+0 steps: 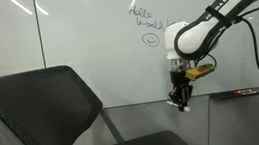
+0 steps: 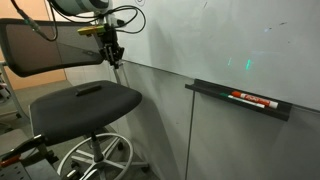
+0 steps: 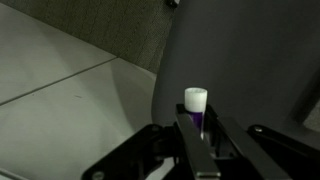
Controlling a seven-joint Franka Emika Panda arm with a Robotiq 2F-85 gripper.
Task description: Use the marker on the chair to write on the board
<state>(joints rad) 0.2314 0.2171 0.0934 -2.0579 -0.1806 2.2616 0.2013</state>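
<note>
My black two-finger gripper [image 3: 200,138] is clenched on the slim marker [image 3: 196,100]. Its white end pokes out past the fingertips and a purple stretch of barrel is pinched between the jaws, as the wrist view shows. The pickup half of the job looks done: the marker is off the dark grey office chair [image 2: 85,100] and in my grasp. The writing half remains, by my reading. In both exterior views the gripper [image 1: 181,98] hangs above the chair's seat, close to the lower edge of the glossy white board [image 1: 83,28]. That puts it well below the green handwriting [image 1: 147,15] and the small smiley face [image 1: 150,39]. Whether the marker's end touches the board I cannot tell, and no mark shows beside the gripper. The white robot arm [image 1: 200,31] reaches in from the side of the exterior view. A red-and-white marker-like item [image 2: 252,98] lies on the grey wall tray [image 2: 205,88], well apart from the gripper.
</note>
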